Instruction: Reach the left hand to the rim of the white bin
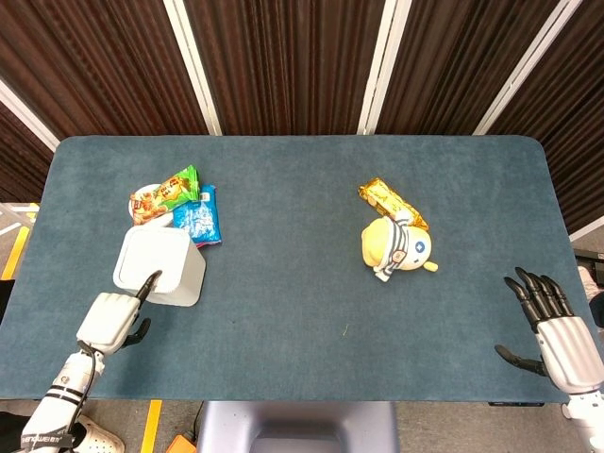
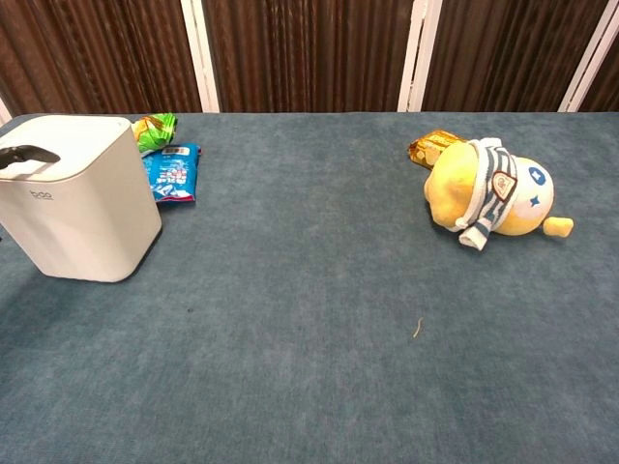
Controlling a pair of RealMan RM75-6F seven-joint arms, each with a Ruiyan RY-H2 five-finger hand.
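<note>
The white bin [image 1: 160, 266] stands upright at the table's left, also seen in the chest view [image 2: 82, 198]. My left hand [image 1: 111, 321] is at the bin's near-left side, one black finger stretched out onto the top near rim, the others curled in; it holds nothing. In the chest view only that fingertip [image 2: 29, 155] shows, lying on the bin's top edge. My right hand [image 1: 552, 326] hovers at the table's near right edge, fingers spread, holding nothing.
Snack packets lie behind the bin: a green-orange one [image 1: 170, 193] and a blue one [image 1: 198, 217]. A yellow plush toy [image 1: 398, 247] with a gold packet [image 1: 389, 200] behind it lies right of centre.
</note>
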